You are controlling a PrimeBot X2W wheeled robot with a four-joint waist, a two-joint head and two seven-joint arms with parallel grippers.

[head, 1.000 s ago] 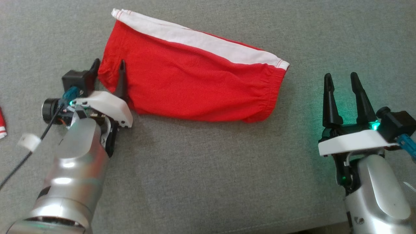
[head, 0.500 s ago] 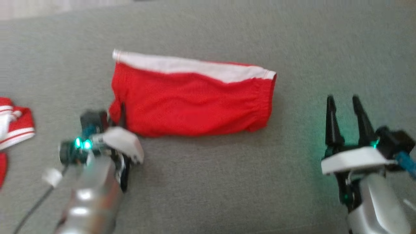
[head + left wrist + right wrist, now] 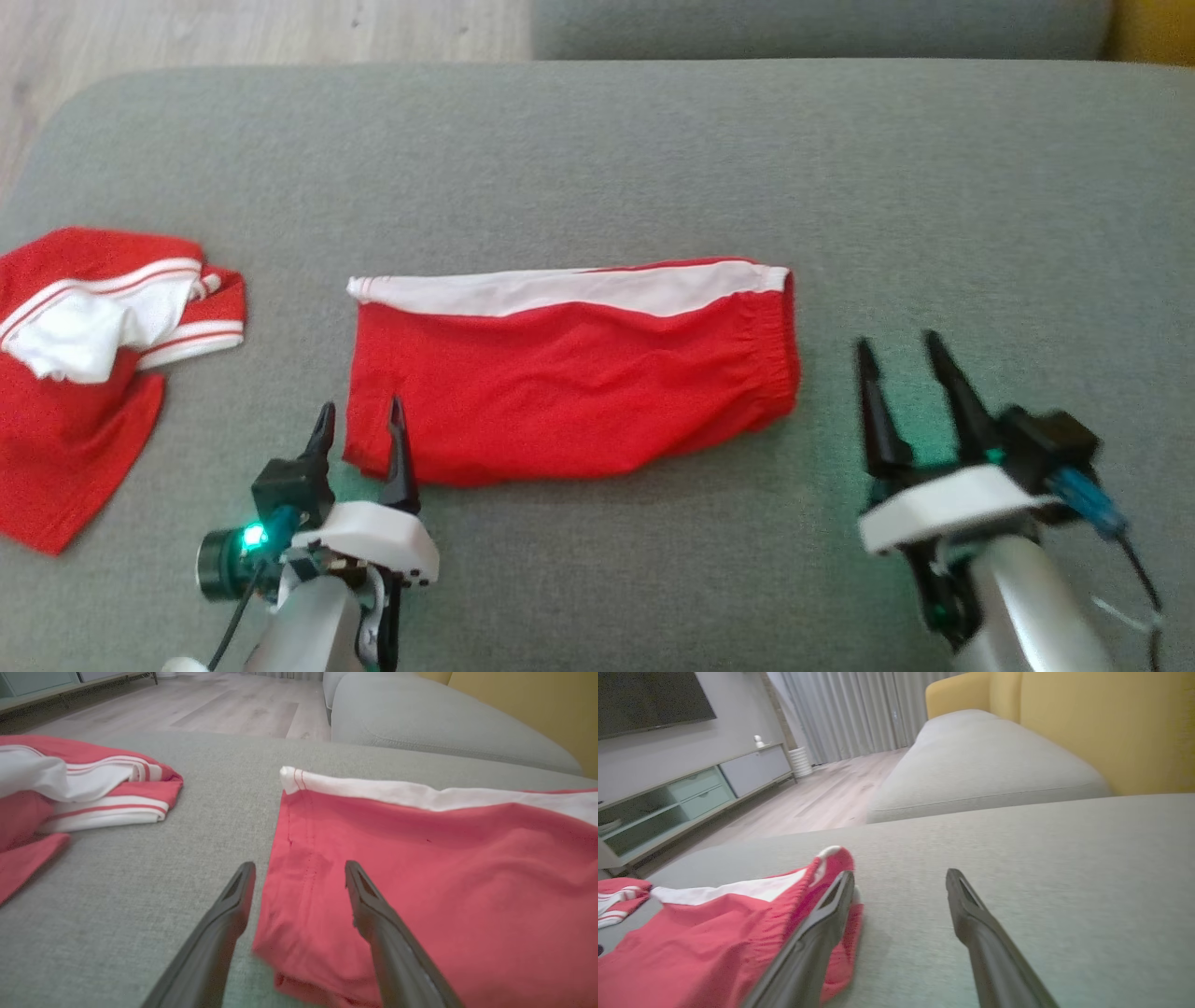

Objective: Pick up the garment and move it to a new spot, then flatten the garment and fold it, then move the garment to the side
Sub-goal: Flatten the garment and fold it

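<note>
The garment, red shorts with a white side band, lies folded flat on the grey sofa cushion. In the left wrist view the garment reaches off to the right. My left gripper stands open at its near left corner. One finger is over the red cloth and the other over bare cushion, with the hem between them at my left gripper. My right gripper is open just right of the waistband end and holds nothing. In the right wrist view the garment lies left of my right gripper.
A second red and white garment lies crumpled at the cushion's left end, also the second garment. Wood floor lies beyond the far left edge. Another grey cushion and a yellow armchair stand behind.
The head view has shifted and takes in more of the cushion. My left gripper was shut on the garment's corner half a second ago and is open again. The garment now lies squarer.
</note>
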